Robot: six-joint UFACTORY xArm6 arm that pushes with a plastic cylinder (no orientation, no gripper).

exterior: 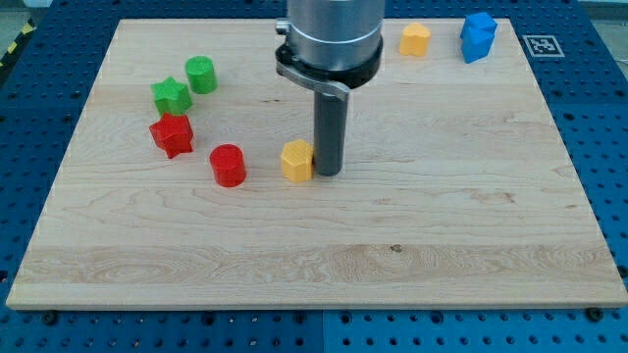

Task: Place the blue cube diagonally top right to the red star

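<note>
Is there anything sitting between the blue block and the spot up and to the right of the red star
Yes. The green star and green cylinder crowd the spot up-right of the red star. The blue block sits far off at the view's top right. My tip rests beside the yellow block, with bare board toward the blue block.

The board (pixel 324 235) is pale wood with visible grain and a smooth, matt finish. The 8 blocks look like matt plastic, among them the blue cube (pixel 478 36), the red star (pixel 172 134) and the yellow block (pixel 296 160). The rod (pixel 328 132) is dark and dull; the collar (pixel 332 39) above it is brushed, slightly shiny metal.
</note>
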